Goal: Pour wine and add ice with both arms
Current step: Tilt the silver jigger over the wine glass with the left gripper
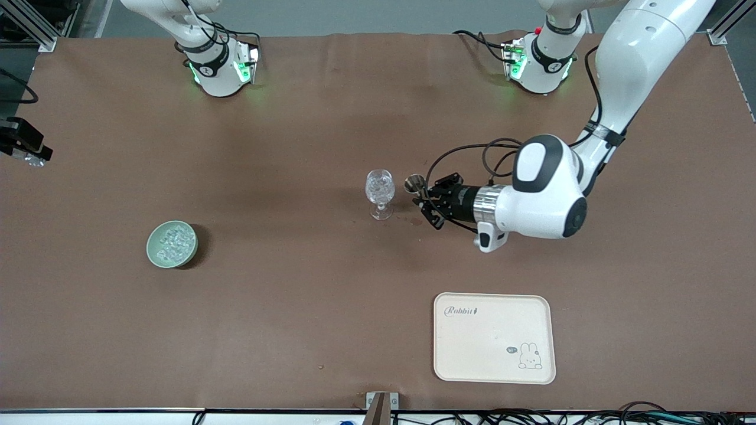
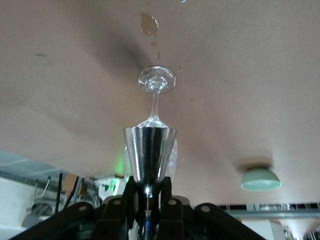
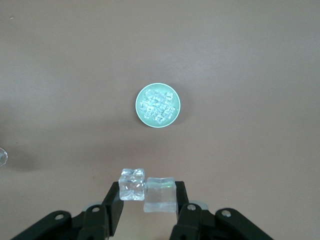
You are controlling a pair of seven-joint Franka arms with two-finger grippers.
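Note:
My left gripper [image 1: 424,198] is shut on a small metal measuring cup [image 1: 413,184], held on its side next to the clear stemmed glass [image 1: 380,192] standing mid-table. In the left wrist view the cup [image 2: 150,150] sits between the fingers of the left gripper [image 2: 148,189], its mouth toward the glass [image 2: 156,82]. My right gripper [image 1: 28,152] is up in the air at the right arm's end of the table, shut [image 3: 148,192] on two ice cubes [image 3: 132,183], high over the table beside the pale green bowl [image 3: 138,102] of ice [image 3: 158,104]. That bowl [image 1: 155,255] stands toward the right arm's end.
A cream tray [image 1: 494,337] with a rabbit drawing lies nearer to the front camera, toward the left arm's end. Small wet spots [image 2: 149,24] mark the brown table cover beside the glass's foot.

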